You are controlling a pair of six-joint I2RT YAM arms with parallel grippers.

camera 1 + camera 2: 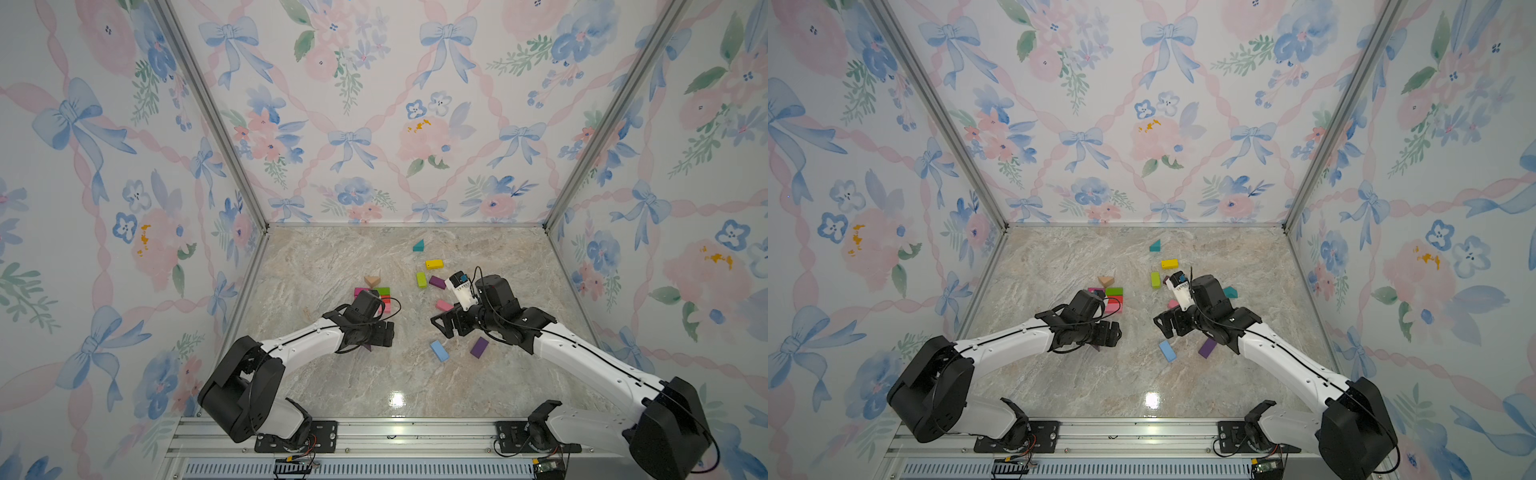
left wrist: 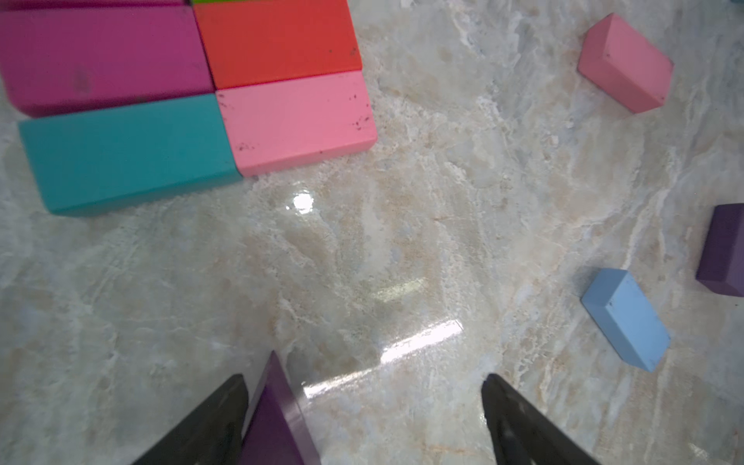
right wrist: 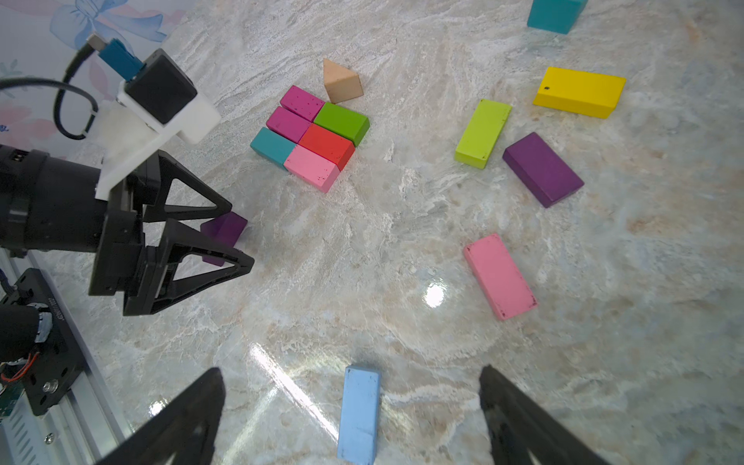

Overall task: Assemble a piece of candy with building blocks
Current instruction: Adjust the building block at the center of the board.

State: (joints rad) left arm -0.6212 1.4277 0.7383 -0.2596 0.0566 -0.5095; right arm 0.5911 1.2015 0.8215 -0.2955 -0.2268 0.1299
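So my left gripper (image 2: 362,378) is spread wide and empty. The purple triangular prism (image 2: 277,418) lies on the table right up against one finger, with the other finger well clear of it. My right gripper (image 3: 350,370) is wide and empty too, hanging over the light blue brick (image 3: 359,410). The six-brick body (image 3: 318,133) sits flat with the tan triangular prism (image 3: 342,82) at one end. My guess is purple goes on the opposite end, by the teal brick (image 2: 125,153) and pink brick (image 2: 298,120).

What worries me: the prism is way off-centre, so closing will probably shove it sideways first, and sloped faces love to squirt out of flat pads. Nothing locks those bricks together either, so a hard nudge while seating it could skew the whole body. My two wrists are also pretty near each other.

The surface is a glossy marble-look tabletop (image 1: 332,257) with glare spots, so slippery, I'd bet. The room has floral bow-print walls (image 1: 374,104) on three sides and aluminium posts (image 1: 212,112) in the corners.
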